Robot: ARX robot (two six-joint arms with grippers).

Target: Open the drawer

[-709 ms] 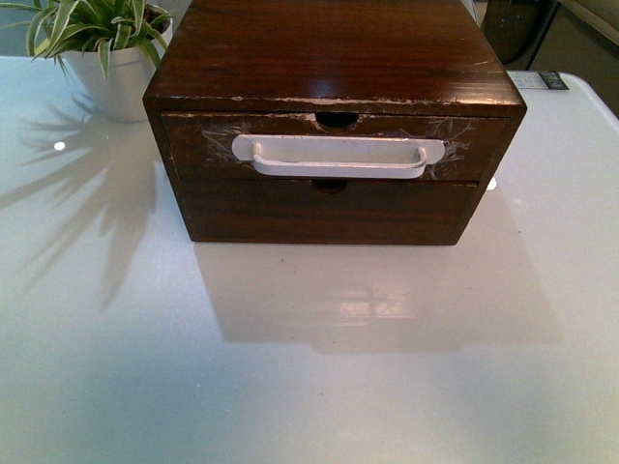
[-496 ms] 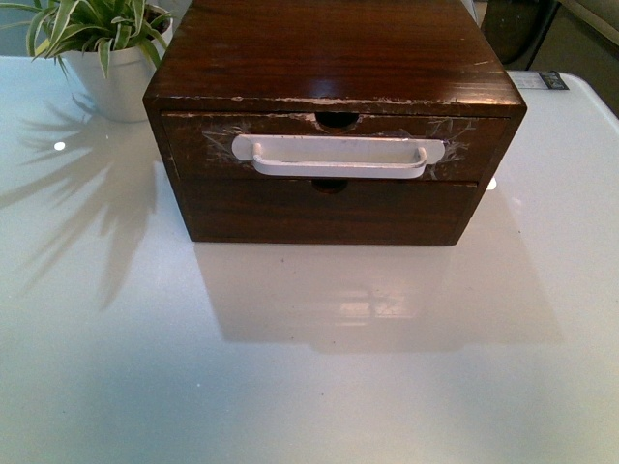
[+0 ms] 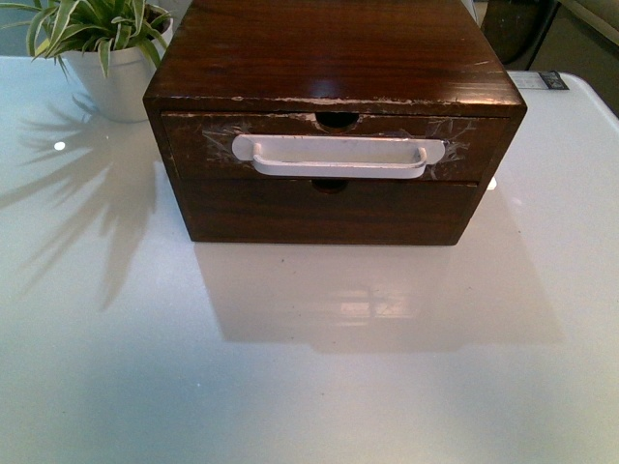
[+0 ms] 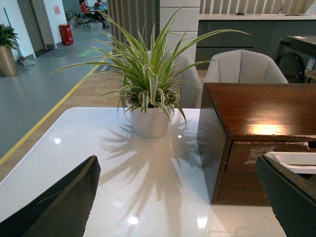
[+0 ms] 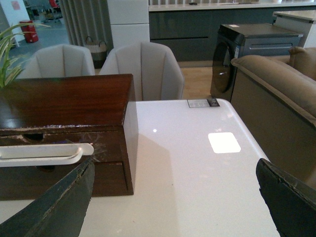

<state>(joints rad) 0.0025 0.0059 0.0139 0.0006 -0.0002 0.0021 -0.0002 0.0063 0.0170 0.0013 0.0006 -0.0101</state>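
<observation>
The drawer (image 3: pixel 334 147), upper of two in the wooden chest (image 3: pixel 329 48) on the white table (image 3: pixel 290 367), appears fully closed. The left gripper (image 4: pixel 177 165) and right gripper (image 5: pixel 175 168) are seen spread wide, nothing held.

A glossy white table (image 3: pixel 309 367) fills the view, with patches of light showing on its top. A dark-brown wooden chest (image 3: pixel 334 58) stands on it at the far middle, its front facing the near edge. To the chest's left, near it but apart, sits a white pot (image 3: pixel 121 82) holding a striped green plant (image 3: pixel 87 24), which throws spiky shadows across the table toward the near left. A small dark label (image 3: pixel 546 80) lies flat at the far right corner.
</observation>
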